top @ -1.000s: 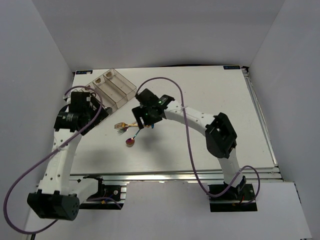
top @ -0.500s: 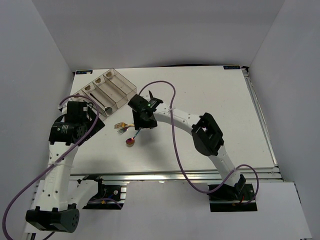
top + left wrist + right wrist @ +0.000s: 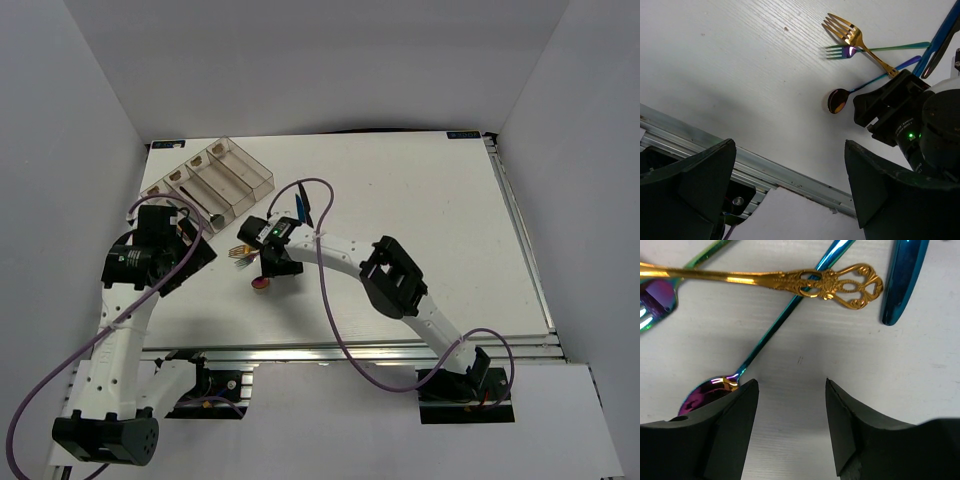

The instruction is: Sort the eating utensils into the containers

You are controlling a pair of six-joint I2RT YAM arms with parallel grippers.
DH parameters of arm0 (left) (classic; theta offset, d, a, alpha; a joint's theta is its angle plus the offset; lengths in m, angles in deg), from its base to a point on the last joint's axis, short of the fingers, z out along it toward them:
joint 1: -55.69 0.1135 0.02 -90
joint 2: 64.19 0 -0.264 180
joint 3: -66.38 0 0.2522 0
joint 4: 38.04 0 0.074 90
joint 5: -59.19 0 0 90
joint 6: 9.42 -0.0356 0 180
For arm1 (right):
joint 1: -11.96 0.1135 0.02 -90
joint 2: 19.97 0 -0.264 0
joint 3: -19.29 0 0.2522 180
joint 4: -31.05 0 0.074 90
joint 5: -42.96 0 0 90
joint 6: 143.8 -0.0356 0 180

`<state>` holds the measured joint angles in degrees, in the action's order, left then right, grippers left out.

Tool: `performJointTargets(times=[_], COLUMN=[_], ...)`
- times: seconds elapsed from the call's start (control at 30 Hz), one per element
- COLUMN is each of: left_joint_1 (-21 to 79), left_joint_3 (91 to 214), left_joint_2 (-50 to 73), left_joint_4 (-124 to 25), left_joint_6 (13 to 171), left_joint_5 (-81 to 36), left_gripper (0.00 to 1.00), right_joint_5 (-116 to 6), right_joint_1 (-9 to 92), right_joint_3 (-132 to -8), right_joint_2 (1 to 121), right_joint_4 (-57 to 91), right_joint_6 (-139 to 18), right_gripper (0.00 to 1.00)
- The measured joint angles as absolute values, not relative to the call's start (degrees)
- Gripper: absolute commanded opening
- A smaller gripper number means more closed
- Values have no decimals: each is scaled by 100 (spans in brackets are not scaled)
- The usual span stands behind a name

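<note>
Two pincers, both open. The L pincer (image 3: pixel 790 192) has its jaws spread wide w/ nothing btw them. It hangs over bare tabletop (image 3: pixel 740 60) nr the front rail, a little apart from the cutlery.

The R pincer (image 3: pixel 790 425) sits low over the heap, jaws apart, and only tabletop shows btw its fingers. We see no grip on anything.

The loose cutlery lies crossed in one small heap on the tabletop, nearer the L arm's side:
- The gold fork (image 3: pixel 858 42) has its ornate handle lying over the handle of the iridescent spoon (image 3: pixel 838 100).
- The spoon's bowl is just beside one finger of the R pincer; touching or not, we can't tell.
- An iridescent fork (image 3: pixel 847 51) has its tines right by the gold tines, partly under them, w/ its green handle running off beneath the gold one.
- The blue knife (image 3: pixel 939 35) lies at the far edge of the heap. Its end is nr the gold fork's handle tip but apart from it.
- A black piece (image 3: pixel 938 50) lies alongside the knife; what kind, we can't tell.

The organiser tray (image 3: pixel 245 160) stands angled at the far corner on the L side, apart from the heap. A dark utensil (image 3: pixel 205 206) lies in one of its long compartments; we can't make out which piece it is.
</note>
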<state>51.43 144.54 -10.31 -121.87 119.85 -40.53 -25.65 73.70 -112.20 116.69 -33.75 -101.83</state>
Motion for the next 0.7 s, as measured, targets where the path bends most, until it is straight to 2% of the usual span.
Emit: performJointTargets(times=[0.6, 0.7], left_joint_1=[5019, 4993], left_joint_3=[14679, 14738], left_joint_2=[-1002, -963], left_joint_4=[-12161, -12099], left_joint_6=[12048, 12066], left_joint_5=[-3598, -3565], left_gripper=[98, 98], right_joint_5=[-2351, -2347], right_joint_1=[7339, 7339], right_joint_3=[-11517, -11856], right_joint_2=[11737, 11994], right_joint_4=[-2923, -3002], right_joint_6=[-10749, -10819], right_gripper=[58, 58])
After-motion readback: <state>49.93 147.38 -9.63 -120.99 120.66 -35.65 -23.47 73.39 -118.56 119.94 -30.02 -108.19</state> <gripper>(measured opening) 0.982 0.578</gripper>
